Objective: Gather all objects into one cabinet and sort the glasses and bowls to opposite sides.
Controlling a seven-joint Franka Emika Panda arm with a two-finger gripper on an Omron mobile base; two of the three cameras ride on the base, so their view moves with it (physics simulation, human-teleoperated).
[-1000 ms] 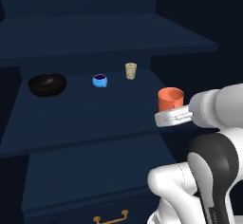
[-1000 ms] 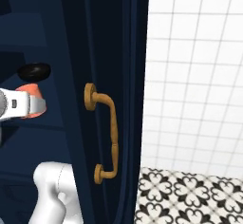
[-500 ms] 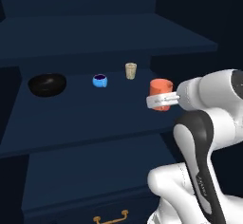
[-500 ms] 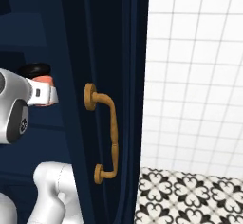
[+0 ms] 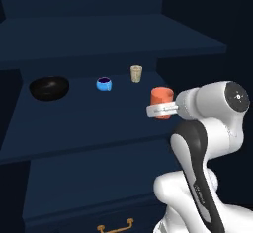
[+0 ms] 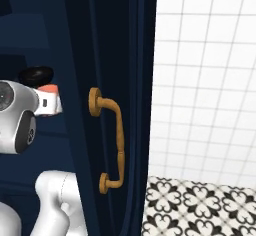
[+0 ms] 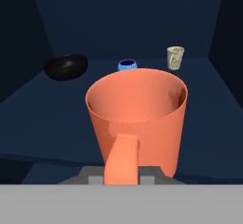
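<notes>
While fingers (image 5: pixel 159 109) grip orange-red cup (image 5: pixel 161 97), black bowl (image 5: pixel 49 87) sits on shelf (image 5: pixel 74 116).

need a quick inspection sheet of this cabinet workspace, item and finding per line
surface: navy cabinet shelf, wide and plain
job's things: black bowl at the shelf's left; blue cup and beige cup upright further right; orange-red cup carried upright above the shelf's right part
clutter: nothing seen
grippers: pincer shut on the orange-red cup
cables: nothing seen
surroundings: open cabinet door with gold handle; white tiled wall; patterned floor
</notes>
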